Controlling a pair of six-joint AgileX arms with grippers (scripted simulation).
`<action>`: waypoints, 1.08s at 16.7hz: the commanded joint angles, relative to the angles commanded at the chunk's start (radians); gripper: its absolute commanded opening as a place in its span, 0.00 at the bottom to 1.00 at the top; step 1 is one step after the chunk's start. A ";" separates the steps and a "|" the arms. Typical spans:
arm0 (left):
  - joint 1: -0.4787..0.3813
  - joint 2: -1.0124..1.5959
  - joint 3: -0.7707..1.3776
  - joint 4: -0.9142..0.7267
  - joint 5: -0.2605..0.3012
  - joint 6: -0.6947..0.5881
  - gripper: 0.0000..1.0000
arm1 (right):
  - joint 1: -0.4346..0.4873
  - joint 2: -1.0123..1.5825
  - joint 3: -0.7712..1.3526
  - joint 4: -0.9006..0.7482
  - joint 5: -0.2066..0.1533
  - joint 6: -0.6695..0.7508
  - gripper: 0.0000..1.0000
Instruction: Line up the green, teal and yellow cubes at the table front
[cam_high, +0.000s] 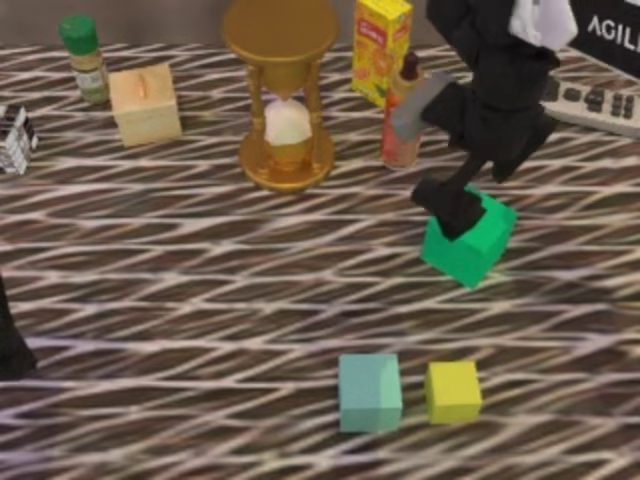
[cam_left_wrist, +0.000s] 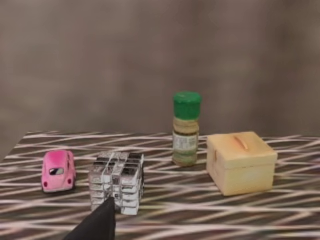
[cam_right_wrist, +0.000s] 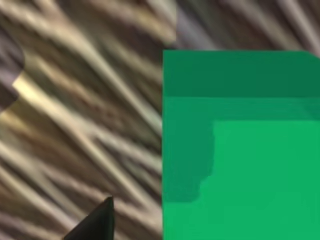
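While the green cube (cam_high: 470, 245) sits right of centre, well behind the teal cube (cam_high: 370, 393) and yellow cube (cam_high: 453, 391) at the front, the right gripper (cam_high: 455, 212) covers its top; finger state is unclear. It should close squarely on opposite faces.
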 joint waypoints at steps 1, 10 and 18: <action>0.000 0.000 0.000 0.000 0.000 0.000 1.00 | 0.001 0.008 -0.026 0.034 0.000 0.000 1.00; 0.000 0.000 0.000 0.000 0.000 0.000 1.00 | 0.004 0.067 -0.194 0.266 0.001 0.004 1.00; 0.000 0.000 0.000 0.000 0.000 0.000 1.00 | 0.004 0.067 -0.194 0.266 0.001 0.004 0.47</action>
